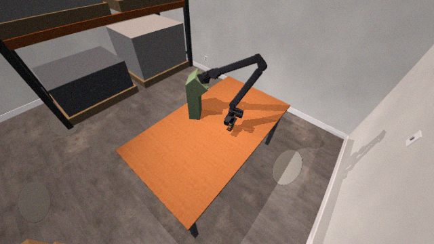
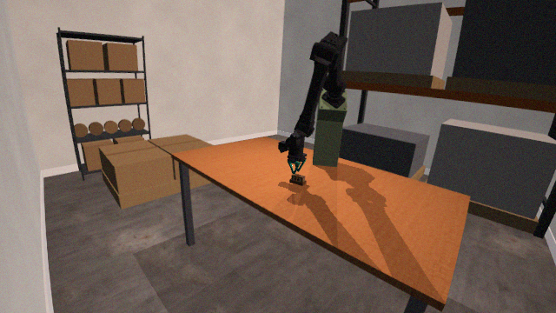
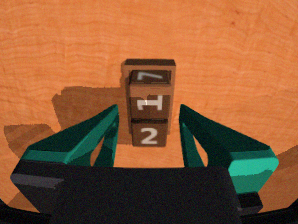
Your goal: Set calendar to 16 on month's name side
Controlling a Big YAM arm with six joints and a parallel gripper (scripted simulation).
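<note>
Claw (image 1: pixel 232 123) (image 2: pixel 297 171) (image 3: pixel 148 111) of your arm is about half open and has hold of nothing. Just below it you have the calendar tray (image 1: pixel 229 129) (image 2: pixel 298 183) (image 3: pixel 150 62), on the counter (image 1: pixel 183 163) (image 2: pixel 373 209) (image 3: pixel 225 55). In wrist view, its cubes show you 7, sideways 1, and nearest, upright 2.
</note>
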